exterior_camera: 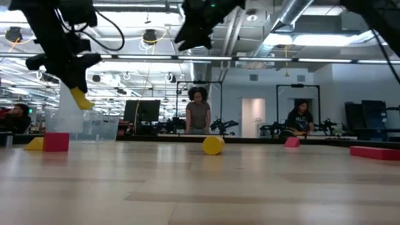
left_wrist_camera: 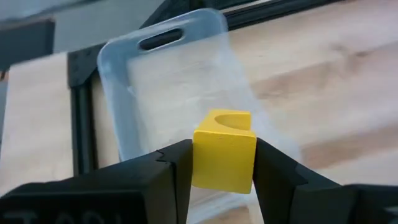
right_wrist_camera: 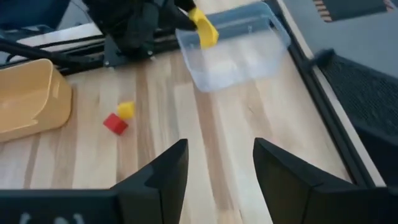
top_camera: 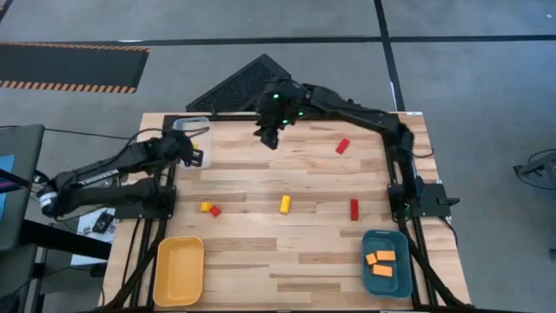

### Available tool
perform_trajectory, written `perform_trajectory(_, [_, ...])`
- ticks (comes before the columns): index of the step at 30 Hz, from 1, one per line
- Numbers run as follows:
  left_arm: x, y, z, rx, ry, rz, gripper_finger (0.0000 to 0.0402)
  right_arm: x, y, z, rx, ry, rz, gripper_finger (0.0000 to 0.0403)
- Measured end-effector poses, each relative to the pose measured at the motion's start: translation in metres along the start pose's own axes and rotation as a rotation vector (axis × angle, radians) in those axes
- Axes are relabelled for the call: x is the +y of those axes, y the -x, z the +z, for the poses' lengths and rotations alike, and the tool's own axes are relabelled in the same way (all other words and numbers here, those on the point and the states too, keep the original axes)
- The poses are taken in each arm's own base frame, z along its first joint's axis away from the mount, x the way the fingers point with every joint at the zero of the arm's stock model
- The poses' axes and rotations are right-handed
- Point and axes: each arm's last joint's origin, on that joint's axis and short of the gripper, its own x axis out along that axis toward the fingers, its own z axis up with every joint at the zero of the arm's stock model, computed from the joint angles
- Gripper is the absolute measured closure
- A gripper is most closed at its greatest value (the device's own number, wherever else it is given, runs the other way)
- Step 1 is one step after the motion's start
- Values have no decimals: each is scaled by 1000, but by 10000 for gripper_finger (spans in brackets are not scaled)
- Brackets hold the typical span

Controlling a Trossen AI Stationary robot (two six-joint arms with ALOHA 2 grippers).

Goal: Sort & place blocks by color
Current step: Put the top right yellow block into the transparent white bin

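My left gripper clamps a yellow arch block between its jaws, above the clear tray; next I judge a release there. My right gripper hangs open and empty

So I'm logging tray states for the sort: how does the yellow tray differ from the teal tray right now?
The yellow tray holds nothing in the high view, while the teal tray holds three orange blocks. The yellow tray sits at the table's near corner on the left arm's side; the teal tray sits at the near corner on the right arm's side. The yellow one is tan-yellow, the teal one dark blue-green. Both are shallow rectangular trays of similar size.
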Motion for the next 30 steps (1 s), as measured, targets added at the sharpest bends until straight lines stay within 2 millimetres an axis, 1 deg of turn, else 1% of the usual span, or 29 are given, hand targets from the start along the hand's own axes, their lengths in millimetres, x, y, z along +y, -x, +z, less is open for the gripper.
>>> perform_trajectory(3, [6, -11, 7, 35, 39, 42, 288, -10, 14, -16, 14, -43, -22, 206])
perform_trajectory(8, [12, -30, 16, 134, 41, 43, 287, -19, 24, -55, 12, -152, -47, 211])
perform_trajectory(11, [13, -43, 19, 193, 32, 67, 286, -15, 33, -75, -36, -214, -46, 212])
perform_trajectory(14, [14, -55, 20, 254, 27, 95, 286, -7, 36, -93, -61, -275, -33, 212])
perform_trajectory(17, [14, -67, 20, 317, 5, 97, 286, 5, 35, -106, -74, -305, -26, 210])
perform_trajectory(21, [14, -81, 19, 380, -25, 123, 285, 22, 34, -116, -62, -299, -43, 209])
perform_trajectory(26, [15, -93, 19, 420, 12, 159, 284, 40, 30, -116, -68, -287, -45, 209])
perform_trajectory(28, [15, -94, 20, 414, 41, 174, 276, 46, 29, -115, -70, -285, -32, 208])
perform_trajectory(30, [16, -94, 19, 418, 68, 181, 258, 52, 26, -115, -72, -283, -19, 209])
